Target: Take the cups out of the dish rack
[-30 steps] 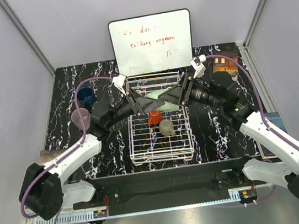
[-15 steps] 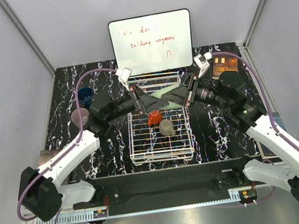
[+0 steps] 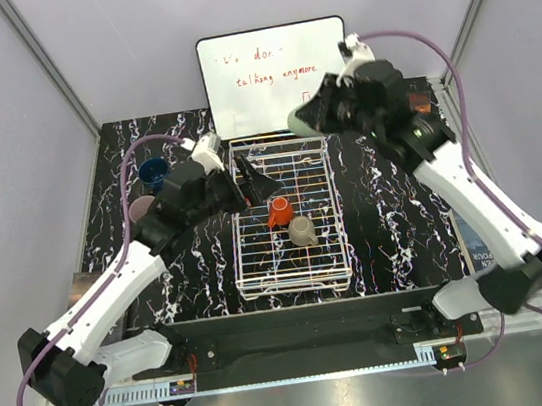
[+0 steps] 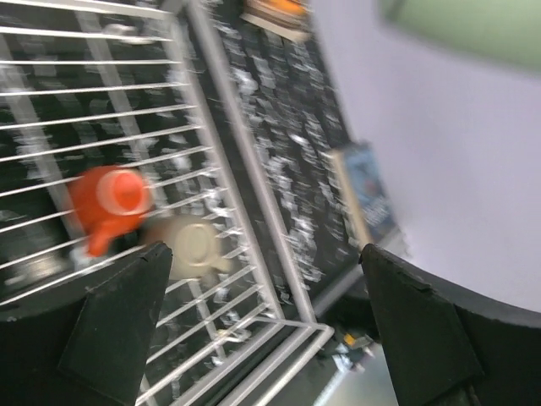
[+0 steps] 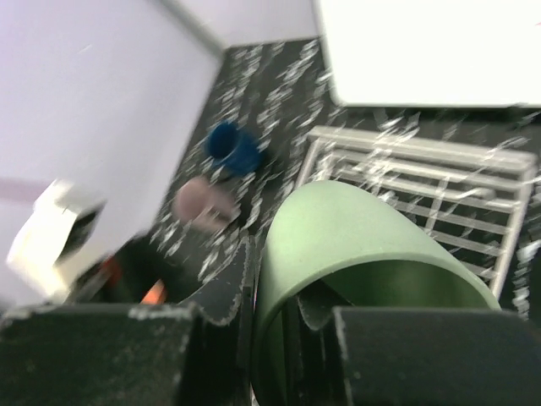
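Right gripper (image 3: 311, 114): clamps the pale mint green mug (image 3: 302, 118) by its wall. The right wrist view shows one finger inside the rim and one outside. Holds the mug in the air, just past the far right corner of the dish rack (image 3: 295, 286) and in front of the whiteboard (image 3: 275, 76). Clear of the wires. Tilt not resolvable, wrist frame blurred.

Left gripper (image 3: 255, 178): hangs over the far left part of the dish rack. Jaws spread wide with nothing between them in the left wrist view, also blurred.

In the dish rack, near its middle: small orange-red mug (image 3: 278, 212) and taupe mug (image 3: 302, 230). Just beside each other, taupe mug nearer the arm bases. Contact not resolvable.

Out of the dish rack, on the black marbled table (image 3: 394, 216), to its left: dark blue mug (image 3: 154, 172) and pale pink-lilac mug (image 3: 139, 206). Near each other, dark blue mug farther back. Pale pink-lilac mug partly hidden by the left arm.
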Available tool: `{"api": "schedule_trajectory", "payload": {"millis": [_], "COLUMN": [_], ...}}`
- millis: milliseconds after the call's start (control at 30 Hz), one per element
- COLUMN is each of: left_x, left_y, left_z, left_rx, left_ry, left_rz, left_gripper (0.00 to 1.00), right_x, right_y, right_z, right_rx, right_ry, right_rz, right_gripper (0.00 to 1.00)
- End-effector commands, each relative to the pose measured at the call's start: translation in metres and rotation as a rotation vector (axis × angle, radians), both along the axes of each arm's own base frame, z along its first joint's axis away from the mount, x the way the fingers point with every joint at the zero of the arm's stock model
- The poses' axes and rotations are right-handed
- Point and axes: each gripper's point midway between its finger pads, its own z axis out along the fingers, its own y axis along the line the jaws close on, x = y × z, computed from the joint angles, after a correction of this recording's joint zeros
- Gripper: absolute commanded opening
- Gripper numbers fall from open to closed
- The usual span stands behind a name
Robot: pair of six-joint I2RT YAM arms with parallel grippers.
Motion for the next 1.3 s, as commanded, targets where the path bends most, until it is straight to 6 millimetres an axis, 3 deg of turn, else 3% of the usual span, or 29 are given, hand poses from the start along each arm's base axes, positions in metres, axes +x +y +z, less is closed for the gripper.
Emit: {"api": "schedule_trajectory", "payload": {"millis": [0,33,67,100,133,167,200,233,267,300,333,367,433,467,533,567,767,933,1067,1267], "left_x": [0.014,0.015,0.014,0.01,0.01,0.008,0.005,0.004,0.002,-0.001,-0.002,-0.002,-0.005,-0.007,-0.008,-0.009,-0.009,-0.006,-0.003,0.003], "left_y": [0.056,0.063,0.067,0.073,0.078,0.081,0.085,0.088,0.091,0.094,0.096,0.098,0.101,0.103,0.104,0.104,0.1,0.095,0.091,0.085], "left_z": [-0.01,-0.014,-0.015,-0.024,-0.028,-0.031,-0.036,-0.039,-0.042,-0.045,-0.048,-0.05,-0.056,-0.061,-0.067,-0.072,-0.088,-0.097,-0.105,-0.116], "left_rx": [0.215,0.245,0.265,0.305,0.327,0.341,0.364,0.376,0.386,0.401,0.413,0.42,0.445,0.461,0.48,0.495,0.541,0.566,0.587,0.622], "left_ry": [-0.002,0.005,0.013,0.044,0.055,0.066,0.083,0.09,0.095,0.105,0.109,0.112,0.123,0.134,0.148,0.163,0.201,0.227,0.246,0.267], "left_rz": [0.249,0.278,0.289,0.297,0.317,0.321,0.327,0.336,0.338,0.339,0.344,0.347,0.342,0.338,0.331,0.324,0.291,0.265,0.25,0.223], "left_gripper": [0.99,0.99,0.99,0.99,0.99,0.99,0.99,0.99,0.99,0.99,0.99,0.99,0.99,0.99,0.99,0.99,0.99,0.99,0.99,0.99], "right_x": [0.071,0.087,0.098,0.117,0.131,0.14,0.154,0.164,0.167,0.178,0.178,0.188,0.191,0.196,0.195,0.198,0.198,0.209,0.221,0.236], "right_y": [-0.037,-0.048,-0.056,-0.058,-0.068,-0.078,-0.082,-0.086,-0.097,-0.096,-0.101,-0.107,-0.112,-0.115,-0.114,-0.115,-0.113,-0.11,-0.116,-0.12], "right_z": [-0.046,-0.037,-0.044,-0.068,-0.059,-0.068,-0.09,-0.075,-0.085,-0.109,-0.097,-0.123,-0.124,-0.142,-0.15,-0.17,-0.214,-0.237,-0.266,-0.284], "right_rx": [-0.218,-0.201,-0.2,-0.213,-0.181,-0.205,-0.24,-0.242,-0.297,-0.348,-0.366,-0.433,-0.468,-0.502,-0.522,-0.553,-0.602,-0.574,-0.566,-0.527], "right_ry": [0.129,0.126,0.162,0.222,0.219,0.249,0.291,0.259,0.287,0.331,0.327,0.366,0.372,0.401,0.43,0.465,0.552,0.585,0.622,0.626], "right_rz": [-0.211,-0.254,-0.295,-0.319,-0.364,-0.411,-0.443,-0.475,-0.523,-0.532,-0.549,-0.585,-0.604,-0.614,-0.611,-0.614,-0.6,-0.562,-0.552,-0.555], "right_gripper": [0.0,0.0,0.0,0.0,0.0,0.0,0.0,0.0,0.0,0.0,0.0,0.0,0.0,0.0,0.0,0.0,0.0,0.0,0.0,0.0]}}
